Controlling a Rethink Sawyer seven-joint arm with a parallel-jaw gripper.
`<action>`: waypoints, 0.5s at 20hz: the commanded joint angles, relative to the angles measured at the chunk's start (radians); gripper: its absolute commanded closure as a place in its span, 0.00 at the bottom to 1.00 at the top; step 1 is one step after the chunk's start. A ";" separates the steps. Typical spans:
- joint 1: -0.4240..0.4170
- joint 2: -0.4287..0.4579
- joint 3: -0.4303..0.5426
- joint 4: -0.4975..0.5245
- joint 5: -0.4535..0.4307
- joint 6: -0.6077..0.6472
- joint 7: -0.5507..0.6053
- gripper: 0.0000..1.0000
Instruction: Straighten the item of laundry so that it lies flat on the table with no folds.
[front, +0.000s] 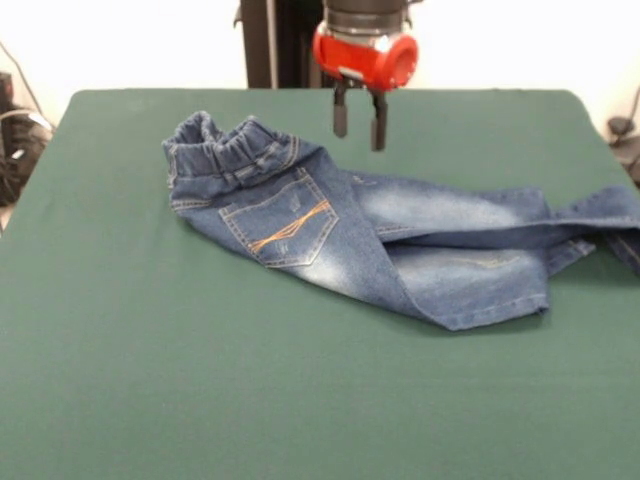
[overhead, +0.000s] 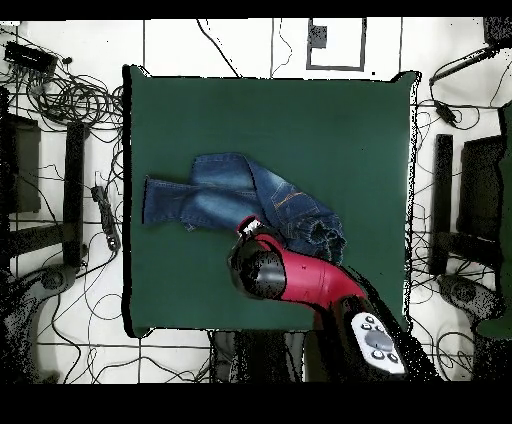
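Although the near half of the tabletop carries nothing, the jeans lie across its middle, waistband bunched at the left, legs overlapped and folded toward the right edge. Beyond them the gripper hangs above the cloth, fingers parted, holding nothing. Judged stage: approach before a grasp. Next move calls for descending onto a folded leg and drawing it outward.

jeans: faded denim, orange stitch | table: matt green felt | pincer: glossy red housing
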 joint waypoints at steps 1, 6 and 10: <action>0.015 0.127 0.000 -0.017 0.077 -0.094 0.200 0.00; 0.005 0.160 -0.011 -0.034 0.067 -0.124 0.171 0.00; -0.008 0.193 -0.021 -0.059 0.052 -0.150 0.147 0.00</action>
